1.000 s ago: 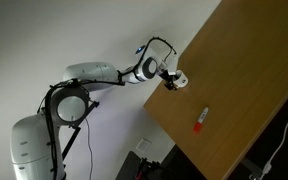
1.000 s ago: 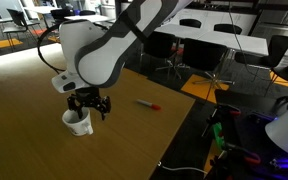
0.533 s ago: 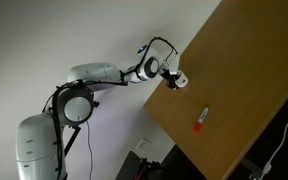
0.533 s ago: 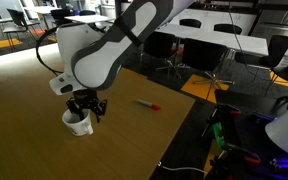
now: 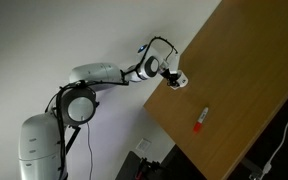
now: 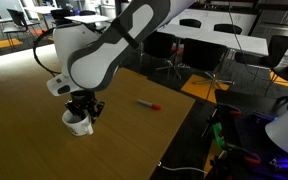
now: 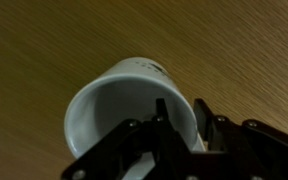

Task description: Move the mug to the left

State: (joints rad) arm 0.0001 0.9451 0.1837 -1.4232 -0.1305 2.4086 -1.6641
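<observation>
The small white mug point(image 6: 78, 123) stands near the corner of the wooden table point(image 6: 134, 140); it shows as a tiny white spot under the hand in an exterior view point(image 5: 178, 83). In the wrist view the mug point(image 7: 119, 95) fills the middle, its rim open toward the camera. My gripper point(image 7: 180, 103) straddles the mug's wall, one finger inside the cup and one outside. The jaws stand narrow around that wall; whether they press on it does not show. From outside, the gripper point(image 6: 85, 111) sits low over the mug's rim.
A slim red-orange and white object point(image 6: 147, 104) lies on the table, well away from the mug, also visible as the same object point(image 5: 200, 120). The table's edge runs close by the mug. Chairs and desks stand behind the table.
The jaws have narrowed around the mug's wall and the hand has sunk slightly onto the mug. The mug has not moved.
</observation>
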